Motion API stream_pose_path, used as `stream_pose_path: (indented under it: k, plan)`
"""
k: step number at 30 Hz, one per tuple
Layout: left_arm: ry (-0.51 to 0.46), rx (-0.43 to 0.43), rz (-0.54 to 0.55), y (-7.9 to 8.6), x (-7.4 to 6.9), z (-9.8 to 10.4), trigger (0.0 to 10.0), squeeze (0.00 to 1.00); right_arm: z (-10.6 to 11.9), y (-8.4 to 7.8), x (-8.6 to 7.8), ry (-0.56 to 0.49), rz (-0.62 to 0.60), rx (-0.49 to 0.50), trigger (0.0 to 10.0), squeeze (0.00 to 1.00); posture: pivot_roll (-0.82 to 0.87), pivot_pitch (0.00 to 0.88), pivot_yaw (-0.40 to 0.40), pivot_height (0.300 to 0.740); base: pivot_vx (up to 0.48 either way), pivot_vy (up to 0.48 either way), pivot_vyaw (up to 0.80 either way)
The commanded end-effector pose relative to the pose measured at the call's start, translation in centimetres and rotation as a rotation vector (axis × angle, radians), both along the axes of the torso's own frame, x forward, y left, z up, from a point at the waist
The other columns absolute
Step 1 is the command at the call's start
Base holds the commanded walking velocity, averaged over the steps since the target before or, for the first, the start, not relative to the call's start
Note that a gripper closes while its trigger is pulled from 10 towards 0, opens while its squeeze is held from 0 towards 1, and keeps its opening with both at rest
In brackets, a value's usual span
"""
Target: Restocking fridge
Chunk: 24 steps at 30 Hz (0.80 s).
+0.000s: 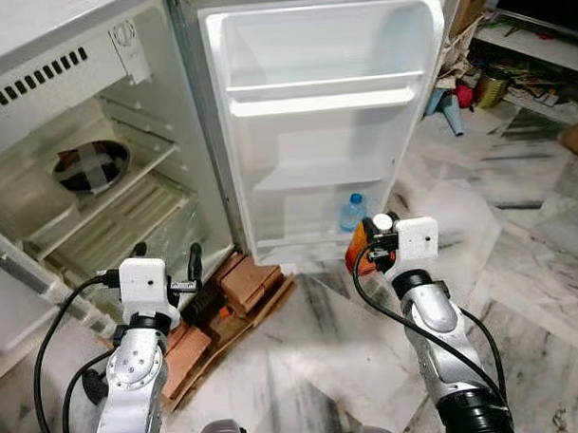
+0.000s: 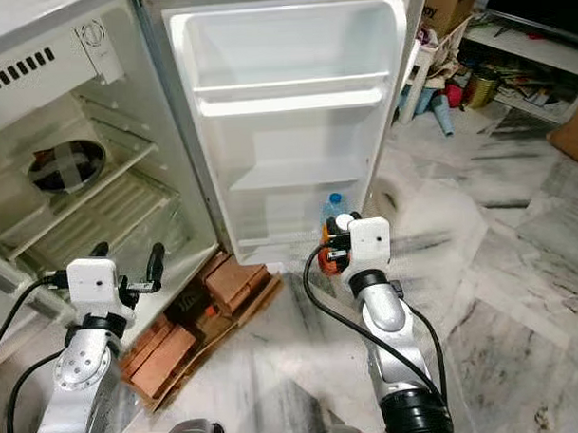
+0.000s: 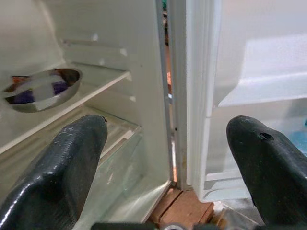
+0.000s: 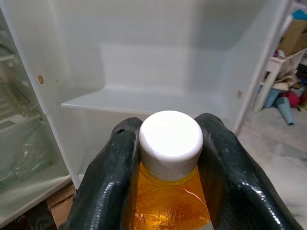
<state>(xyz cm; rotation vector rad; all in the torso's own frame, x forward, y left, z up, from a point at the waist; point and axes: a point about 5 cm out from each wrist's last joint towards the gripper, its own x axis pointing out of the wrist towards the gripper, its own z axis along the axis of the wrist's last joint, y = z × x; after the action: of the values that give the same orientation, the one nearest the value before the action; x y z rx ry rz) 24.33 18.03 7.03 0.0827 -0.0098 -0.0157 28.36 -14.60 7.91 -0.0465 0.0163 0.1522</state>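
The robot has two silver metal arms with rounded joints. Near the bottom of the right arm there is a black ribbed ring. Each wrist carries a white square box with a small dark hole near the middle of its face. Black cables run in loops from these boxes down along the arms.

The left gripper has two long black fingers, and the right gripper has the same kind. In the wrist views the fingers look thick, rounded and slightly glossy, with a rough rubber-like surface. One small round hole is near the tip of a finger on each gripper.
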Motion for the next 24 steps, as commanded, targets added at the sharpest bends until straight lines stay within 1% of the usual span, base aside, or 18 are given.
stream_pose_path:
  k: [1, 12, 13, 24]
  plan:
    - [-0.002, -0.006, -0.009, -0.1, -0.19, 0.1, 10.0, 0.0, 0.41, 0.33, -0.03, -0.023, 0.032, -0.013, 10.0, 0.0, 0.09, 0.114, -0.004, 0.74, 0.48, 0.0, 0.0]
    - [0.009, -0.005, 0.004, 0.01, -0.24, 0.0, 10.0, 0.0, 0.16, 0.44, -0.26, -0.005, 0.05, -0.001, 10.0, 0.0, 0.09, 0.121, 0.0, 0.74, 0.456, 0.0, 0.0]
    - [0.025, -0.003, 0.016, 0.07, -0.23, -0.21, 10.0, 0.0, 0.06, 0.55, -0.35, 0.0, 0.061, -0.002, 10.0, 0.0, 0.09, 0.122, -0.002, 0.74, 0.296, 0.0, 0.0]
    - [0.043, -0.005, 0.035, 0.27, -0.3, -0.38, 10.0, 0.0, -0.17, 0.67, -0.51, 0.013, 0.07, -0.002, 10.0, 0.0, 0.09, 0.125, 0.001, 0.74, 0.0, 0.022, 0.0]
